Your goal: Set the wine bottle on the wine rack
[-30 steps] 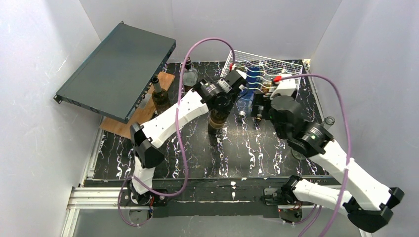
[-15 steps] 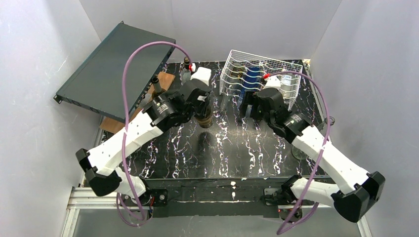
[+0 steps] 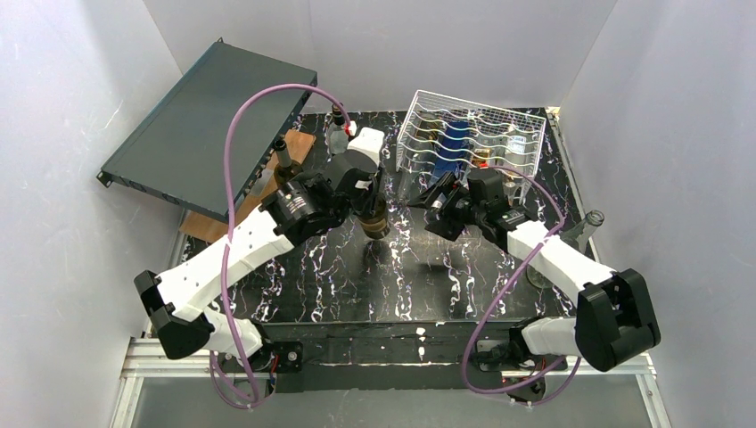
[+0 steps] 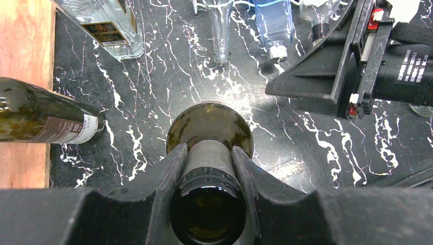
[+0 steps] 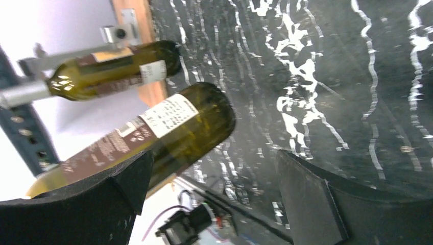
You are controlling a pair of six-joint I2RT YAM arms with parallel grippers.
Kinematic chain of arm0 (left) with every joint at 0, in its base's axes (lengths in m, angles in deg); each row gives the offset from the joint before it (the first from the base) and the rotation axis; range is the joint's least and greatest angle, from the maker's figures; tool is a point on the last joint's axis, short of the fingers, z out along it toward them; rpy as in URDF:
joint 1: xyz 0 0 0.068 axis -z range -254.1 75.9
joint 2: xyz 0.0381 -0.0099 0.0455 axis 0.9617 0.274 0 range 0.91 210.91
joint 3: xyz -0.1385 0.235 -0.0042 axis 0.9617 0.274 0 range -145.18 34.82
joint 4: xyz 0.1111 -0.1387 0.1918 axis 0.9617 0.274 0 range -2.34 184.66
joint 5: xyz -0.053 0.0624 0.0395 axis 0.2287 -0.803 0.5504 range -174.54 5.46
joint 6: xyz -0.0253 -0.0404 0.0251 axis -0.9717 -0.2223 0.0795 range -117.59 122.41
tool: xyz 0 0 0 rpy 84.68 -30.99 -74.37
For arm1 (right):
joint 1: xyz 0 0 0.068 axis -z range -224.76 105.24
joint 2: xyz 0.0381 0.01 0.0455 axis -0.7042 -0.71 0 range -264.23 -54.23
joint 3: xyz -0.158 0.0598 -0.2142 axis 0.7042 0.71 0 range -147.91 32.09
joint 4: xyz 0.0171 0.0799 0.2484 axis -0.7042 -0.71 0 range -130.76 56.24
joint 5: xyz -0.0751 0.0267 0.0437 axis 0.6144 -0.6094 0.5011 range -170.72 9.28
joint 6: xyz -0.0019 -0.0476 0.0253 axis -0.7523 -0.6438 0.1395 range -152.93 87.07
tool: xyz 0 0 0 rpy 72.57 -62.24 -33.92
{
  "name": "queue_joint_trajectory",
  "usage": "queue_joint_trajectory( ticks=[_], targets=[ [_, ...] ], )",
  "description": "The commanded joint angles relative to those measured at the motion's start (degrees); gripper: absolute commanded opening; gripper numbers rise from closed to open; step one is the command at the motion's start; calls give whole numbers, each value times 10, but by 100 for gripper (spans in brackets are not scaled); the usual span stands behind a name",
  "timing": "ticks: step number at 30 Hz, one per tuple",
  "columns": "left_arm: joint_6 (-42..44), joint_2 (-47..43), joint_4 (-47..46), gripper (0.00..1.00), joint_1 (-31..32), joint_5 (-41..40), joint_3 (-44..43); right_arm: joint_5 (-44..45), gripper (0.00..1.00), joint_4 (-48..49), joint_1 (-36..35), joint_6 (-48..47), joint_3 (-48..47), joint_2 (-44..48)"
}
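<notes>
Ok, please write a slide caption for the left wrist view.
Left claw shut on the neck of an upright green wine bottle over the black marbled table.

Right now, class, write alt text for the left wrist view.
The left gripper is shut on the neck of a green wine bottle, seen from above over a black marbled table. Another labelled bottle is at the left edge.

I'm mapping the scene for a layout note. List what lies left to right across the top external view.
Dark-teal metal case → clear bottle at the back → wine bottle gripped by the left end effector → wine rack.
</notes>
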Motion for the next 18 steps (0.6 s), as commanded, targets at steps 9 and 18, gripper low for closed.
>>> queue_joint_trajectory(
  ticks=[9,18],
  targets=[
    [11,-42,-88,0,-1,4,27,-27,98,207,-38,331,72,-41],
    [-21,-74,-103,0,-1,39,119,-17,98,196,-64,337,68,-66]
  ],
)
